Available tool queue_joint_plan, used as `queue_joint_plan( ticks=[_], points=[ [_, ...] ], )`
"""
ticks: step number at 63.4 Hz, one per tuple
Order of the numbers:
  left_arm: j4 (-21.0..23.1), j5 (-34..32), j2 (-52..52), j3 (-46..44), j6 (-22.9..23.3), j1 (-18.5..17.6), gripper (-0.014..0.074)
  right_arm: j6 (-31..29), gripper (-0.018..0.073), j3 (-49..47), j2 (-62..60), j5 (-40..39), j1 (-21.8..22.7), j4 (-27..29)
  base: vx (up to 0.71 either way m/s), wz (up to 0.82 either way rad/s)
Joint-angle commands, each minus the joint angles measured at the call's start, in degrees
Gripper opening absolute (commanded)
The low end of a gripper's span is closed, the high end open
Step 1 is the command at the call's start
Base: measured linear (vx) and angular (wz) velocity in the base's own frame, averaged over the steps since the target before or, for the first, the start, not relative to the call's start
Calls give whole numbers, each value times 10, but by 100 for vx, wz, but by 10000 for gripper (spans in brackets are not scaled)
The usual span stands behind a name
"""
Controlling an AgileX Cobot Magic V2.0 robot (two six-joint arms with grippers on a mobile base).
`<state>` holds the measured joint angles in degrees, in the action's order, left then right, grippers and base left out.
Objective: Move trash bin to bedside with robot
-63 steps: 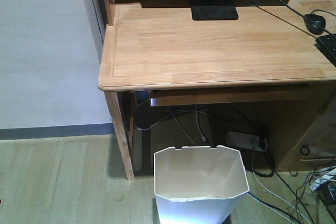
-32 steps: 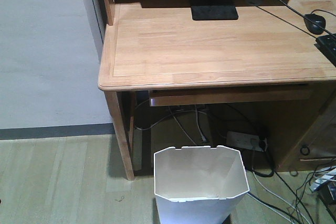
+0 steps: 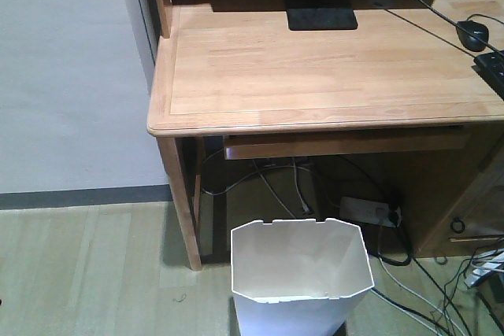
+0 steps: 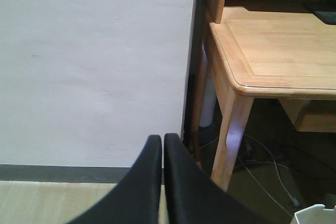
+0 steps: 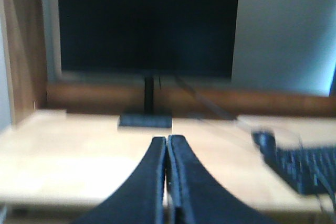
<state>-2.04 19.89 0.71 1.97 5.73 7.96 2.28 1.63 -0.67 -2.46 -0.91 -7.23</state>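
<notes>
White plastic trash bin (image 3: 301, 316) is parked on the floor (image 3: 94, 273) just in front of the worktop (image 3: 315, 76), untouched, and with left tool (image 4: 163, 145) and right tool (image 5: 167, 145) both pinched shut on nothing, one probably needs to be opened and hooked over the thin rim (image 3: 299, 299) first.

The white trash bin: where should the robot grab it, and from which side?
Probably the near rim of the trash bin, from straight above, jaws straddling the wall: it stands upright and open, thin-walled, its body likely too wide to span.
</notes>
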Motion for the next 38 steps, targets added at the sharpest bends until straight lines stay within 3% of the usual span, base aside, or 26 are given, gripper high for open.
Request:
queue_joint_plan(
  ticks=[1,13,25,38],
  points=[
    [1,-38,8,2,2,-2,-6,-7,-9,-14,-6,-89,2,-6,0,0],
    [1,-38,8,2,2,-2,-6,-7,-9,-91,54,-39,2,-6,0,0],
    [1,-38,8,2,2,-2,-6,-2,-9,-182,190,9,2,-2,0,0],
    [1,-38,8,2,2,-2,-6,-2,-9,-243,319,118,2,-2,0,0]
  ],
)
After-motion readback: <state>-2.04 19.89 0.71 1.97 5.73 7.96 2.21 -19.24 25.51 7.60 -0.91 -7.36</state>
